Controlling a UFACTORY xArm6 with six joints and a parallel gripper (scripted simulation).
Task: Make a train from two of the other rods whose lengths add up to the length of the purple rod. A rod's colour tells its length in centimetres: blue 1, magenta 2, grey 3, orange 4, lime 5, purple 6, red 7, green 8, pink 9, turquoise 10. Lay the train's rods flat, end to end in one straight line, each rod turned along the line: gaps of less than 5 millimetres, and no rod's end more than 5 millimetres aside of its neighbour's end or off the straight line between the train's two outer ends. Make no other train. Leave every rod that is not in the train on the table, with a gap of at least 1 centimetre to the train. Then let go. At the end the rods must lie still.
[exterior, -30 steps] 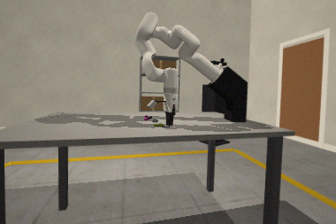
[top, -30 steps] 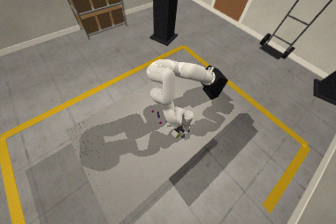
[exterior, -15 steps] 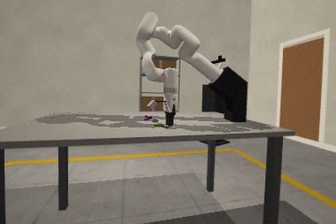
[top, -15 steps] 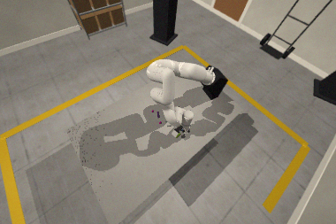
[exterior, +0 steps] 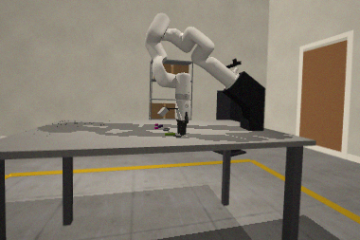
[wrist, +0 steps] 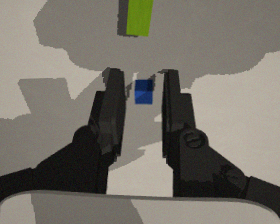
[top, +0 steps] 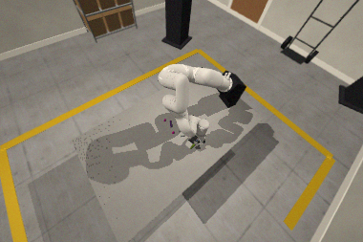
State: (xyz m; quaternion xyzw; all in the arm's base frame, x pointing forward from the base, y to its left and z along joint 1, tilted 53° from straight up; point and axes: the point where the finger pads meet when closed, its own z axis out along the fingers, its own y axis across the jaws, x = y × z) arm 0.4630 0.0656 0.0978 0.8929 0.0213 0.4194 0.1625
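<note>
The gripper (exterior: 182, 133) (wrist: 144, 82) is open, low over the table. The blue rod (wrist: 143, 92) is between its fingers, with a visible gap on each side. The lime rod (top: 193, 145) (exterior: 170, 134) (wrist: 139, 17) lies flat beyond the fingertips, roughly in line with the blue rod but clearly apart from it; its far end is cut off in the wrist view. The purple rod (top: 171, 123) (exterior: 161, 125) lies farther off, with one magenta rod (top: 165, 120) and another magenta rod (top: 173, 132) near its two ends. Whether the blue rod rests fully on the table is hard to tell.
A small greyish rod (top: 182, 136) (exterior: 166, 129) lies between the purple rod and the gripper. The arm's shadows cover much of the table (exterior: 43, 145). The arm's black base (top: 231, 89) (exterior: 246, 103) stands at the table's far right side.
</note>
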